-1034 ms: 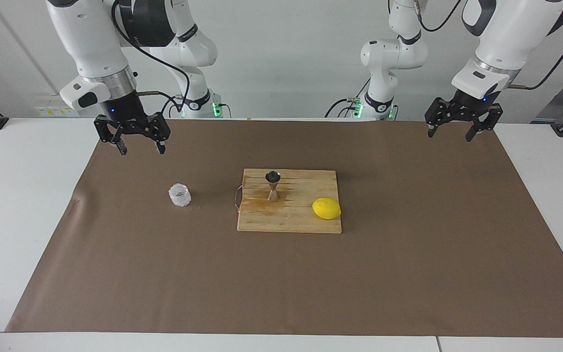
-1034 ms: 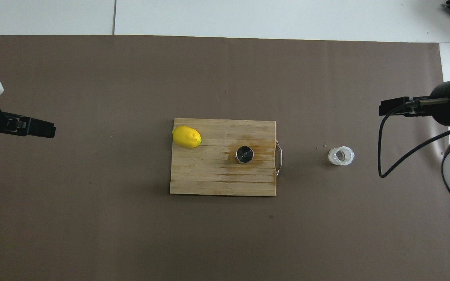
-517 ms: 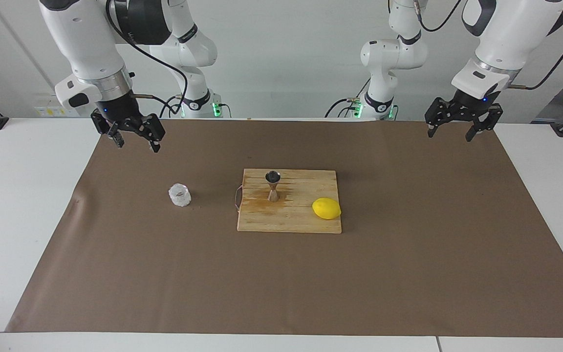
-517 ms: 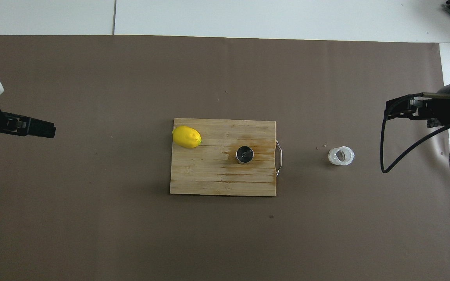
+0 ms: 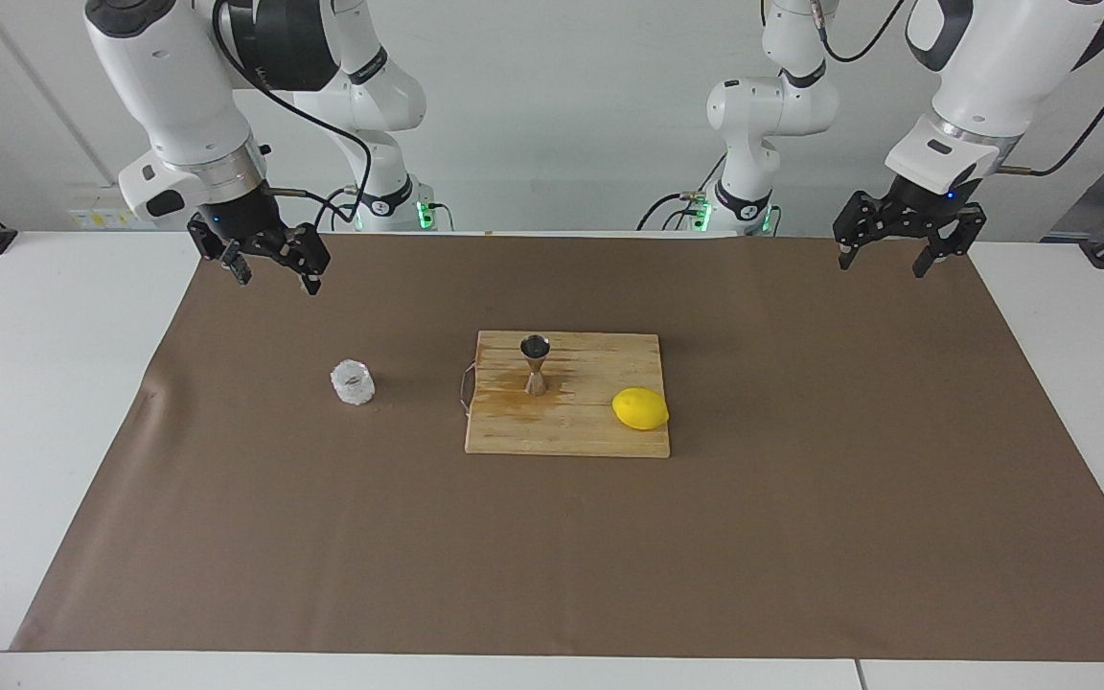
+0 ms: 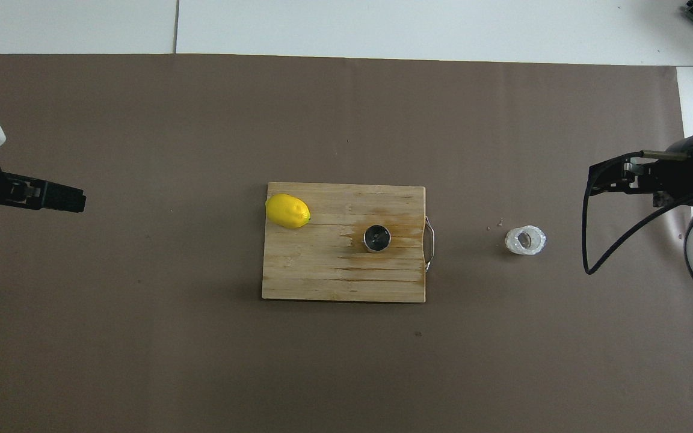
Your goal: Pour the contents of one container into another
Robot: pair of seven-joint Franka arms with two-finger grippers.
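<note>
The clear faceted glass cup (image 5: 353,382) (image 6: 525,240) stands on the brown mat toward the right arm's end of the table. The silvery hourglass jigger (image 5: 535,364) (image 6: 376,238) stands upright on the wooden board, dark inside. My right gripper (image 5: 277,281) (image 6: 599,178) hangs open and empty in the air over the mat, apart from the cup. My left gripper (image 5: 883,265) (image 6: 76,200) waits open and empty over the mat at the left arm's end.
A wooden cutting board (image 5: 571,431) (image 6: 322,276) with a wire handle lies mid-table. A yellow lemon (image 5: 640,408) (image 6: 287,211) rests on its corner toward the left arm's end. A brown paper mat (image 5: 552,556) covers most of the white table.
My right gripper swung slightly toward its end of the table and came partly back, its wrist turning. The left arm and all objects stayed still.
</note>
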